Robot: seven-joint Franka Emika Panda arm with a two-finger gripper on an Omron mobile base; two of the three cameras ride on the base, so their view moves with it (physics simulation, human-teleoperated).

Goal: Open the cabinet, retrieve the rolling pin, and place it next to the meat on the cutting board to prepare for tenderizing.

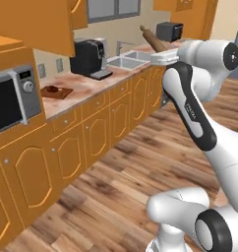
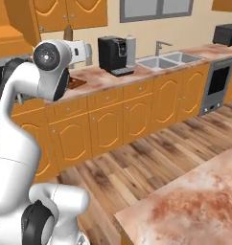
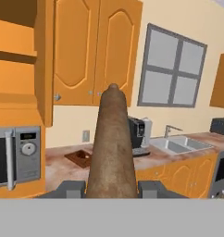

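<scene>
My gripper (image 3: pixel 112 187) is shut on the rolling pin (image 3: pixel 112 143), a brown wooden cylinder that points away from the hand towards the wall. From the left base view the rolling pin (image 1: pixel 151 38) sticks up and to the left out of the gripper (image 1: pixel 160 51), held high over the floor and well right of the board. The dark cutting board (image 1: pixel 56 92) lies on the counter with the small reddish meat (image 1: pixel 52 89) on it. In the hand view the cutting board (image 3: pixel 78 158) and meat (image 3: pixel 84 156) sit just left of the pin. The cabinet (image 3: pixel 16 55) above the microwave stands open, its shelves showing.
A microwave (image 1: pixel 13 98) sits left of the board. A black coffee machine (image 1: pixel 89 58) and a sink (image 1: pixel 128 61) lie to the right along the marble counter (image 1: pixel 86 86). An open cabinet door (image 1: pixel 40 24) hangs over the counter. A counter corner (image 2: pixel 185 206) is near the base.
</scene>
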